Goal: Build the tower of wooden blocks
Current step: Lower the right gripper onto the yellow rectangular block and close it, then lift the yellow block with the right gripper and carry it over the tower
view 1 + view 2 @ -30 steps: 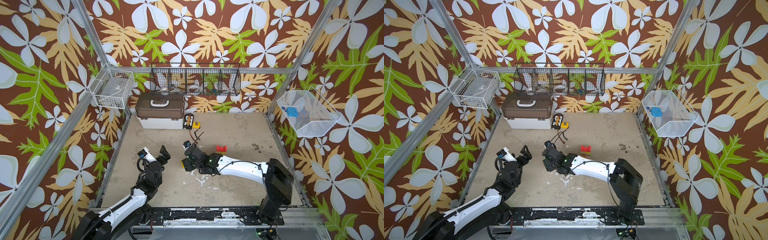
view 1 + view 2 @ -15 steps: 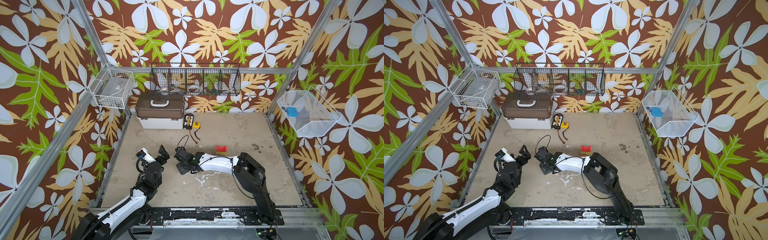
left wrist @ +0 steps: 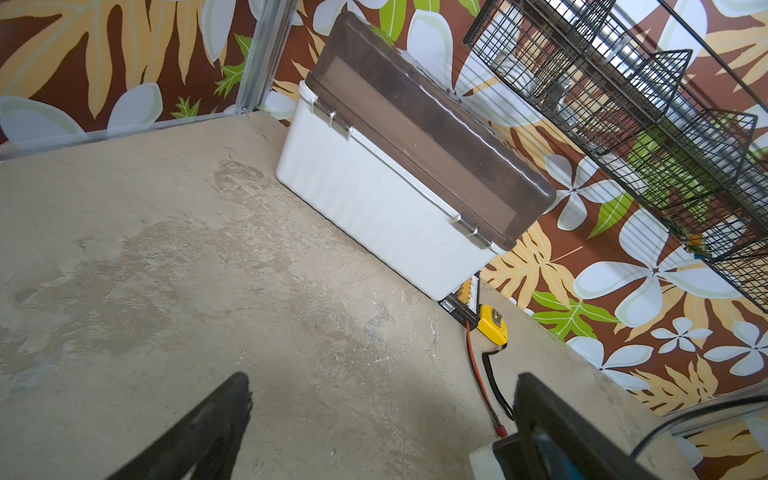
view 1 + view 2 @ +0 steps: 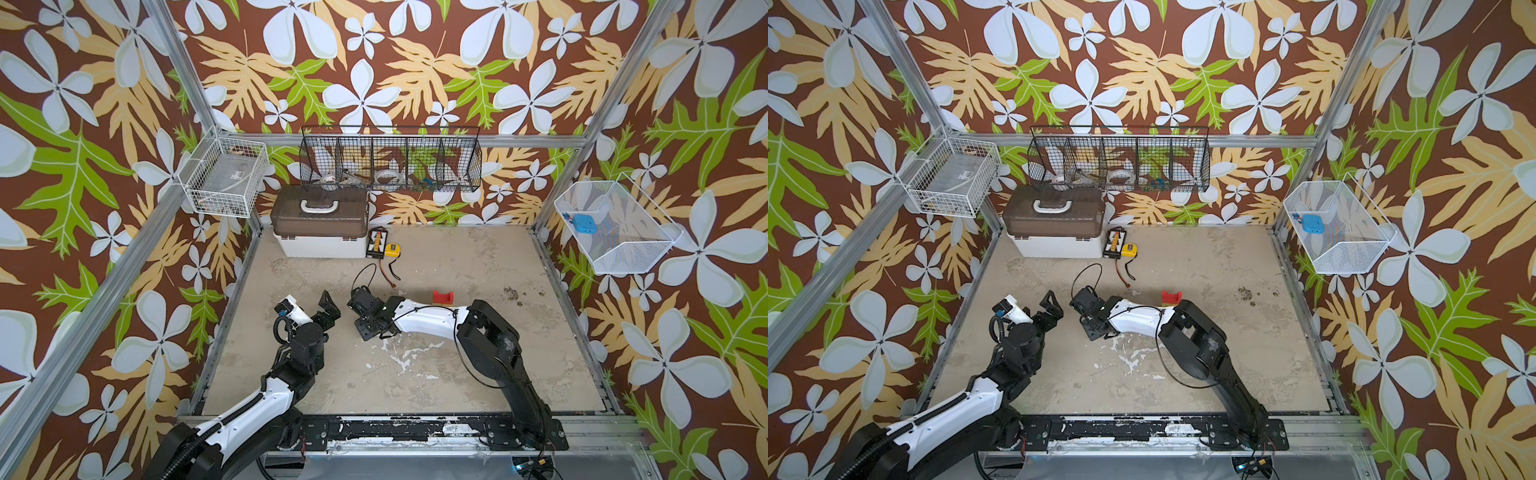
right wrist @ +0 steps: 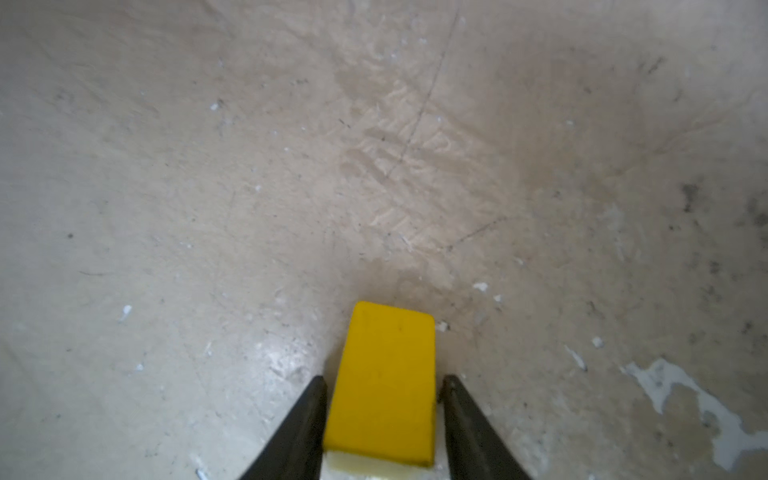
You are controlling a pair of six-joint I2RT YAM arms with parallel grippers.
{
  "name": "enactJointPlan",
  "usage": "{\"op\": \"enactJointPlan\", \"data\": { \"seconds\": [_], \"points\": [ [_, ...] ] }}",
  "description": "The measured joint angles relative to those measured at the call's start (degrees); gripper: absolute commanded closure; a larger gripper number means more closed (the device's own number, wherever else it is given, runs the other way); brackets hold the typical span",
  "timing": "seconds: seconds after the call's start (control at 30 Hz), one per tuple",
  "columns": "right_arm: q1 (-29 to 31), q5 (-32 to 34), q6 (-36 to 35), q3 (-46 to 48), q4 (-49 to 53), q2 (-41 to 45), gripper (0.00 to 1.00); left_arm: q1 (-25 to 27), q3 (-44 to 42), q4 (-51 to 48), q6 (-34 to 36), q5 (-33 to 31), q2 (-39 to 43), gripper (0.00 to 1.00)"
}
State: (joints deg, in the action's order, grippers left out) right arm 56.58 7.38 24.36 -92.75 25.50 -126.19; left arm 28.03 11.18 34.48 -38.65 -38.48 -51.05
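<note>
A yellow wood block (image 5: pixel 384 386) lies flat on the floor between the fingers of my right gripper (image 5: pixel 384 380). The jaws have closed in on its two long sides. In both top views my right gripper (image 4: pixel 365 324) (image 4: pixel 1093 327) points down at the floor left of centre and hides this block. A red arch block (image 4: pixel 443 296) (image 4: pixel 1171 296) stands behind the right arm. My left gripper (image 4: pixel 328 307) (image 3: pixel 382 382) hovers just left of the right one, open and empty. The red arch tops a small stack, with yellow under it.
A brown-lidded white toolbox (image 4: pixel 320 226) stands at the back left. Beside it lie a black board (image 4: pixel 376 243), a yellow tape measure (image 4: pixel 392 249) and loose cables (image 4: pixel 388 272). Wire baskets (image 4: pixel 390 160) hang on the walls.
My right arm has reached further left and lower, with its elbow folding forward. Its jaws have narrowed around the yellow block. The left arm has not moved.
</note>
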Motion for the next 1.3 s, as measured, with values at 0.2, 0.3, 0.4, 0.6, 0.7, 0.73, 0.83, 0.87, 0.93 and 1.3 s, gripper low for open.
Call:
{"op": "enactJointPlan", "data": {
  "seconds": [0.2,0.3,0.4,0.6,0.7,0.73,0.83,0.87,0.93,1.3],
  "points": [
    [0.0,0.0,-0.6,-0.8,0.6,-0.5,0.71,0.0,0.1,0.0,-0.1,0.5,-0.2,0.0],
    [0.0,0.1,-0.6,-1.1,0.7,-0.7,0.75,0.0,0.2,0.0,-0.2,1.0,-0.3,0.0],
    [0.0,0.1,-0.7,-0.3,0.8,0.1,0.79,0.0,0.2,0.0,-0.2,1.2,-0.3,0.0],
    [0.0,0.8,-1.5,2.1,1.6,5.7,0.97,0.0,0.5,0.1,-0.2,2.0,-1.7,0.0],
    [0.0,2.3,-2.3,5.1,1.5,13.2,1.0,0.0,0.5,0.2,-0.2,2.6,-2.3,0.0],
    [0.0,3.4,-2.8,6.3,1.4,16.7,1.0,0.0,0.5,0.2,-0.2,2.6,-2.5,0.0],
    [0.0,9.0,-5.2,9.9,-0.7,27.6,1.0,0.0,0.5,0.5,-0.2,2.8,-3.0,0.0],
    [0.0,11.4,-6.3,11.4,-1.7,31.6,1.0,0.0,0.5,0.6,-0.2,3.0,-3.2,0.0],
    [-0.2,15.3,-8.6,13.9,-3.4,38.3,1.0,0.0,0.5,0.6,-0.1,3.0,-3.3,0.0],
    [-5.9,8.5,-37.3,18.2,-3.5,52.3,1.0,0.0,0.8,1.4,0.4,4.5,-3.4,0.0]
  ]
}}
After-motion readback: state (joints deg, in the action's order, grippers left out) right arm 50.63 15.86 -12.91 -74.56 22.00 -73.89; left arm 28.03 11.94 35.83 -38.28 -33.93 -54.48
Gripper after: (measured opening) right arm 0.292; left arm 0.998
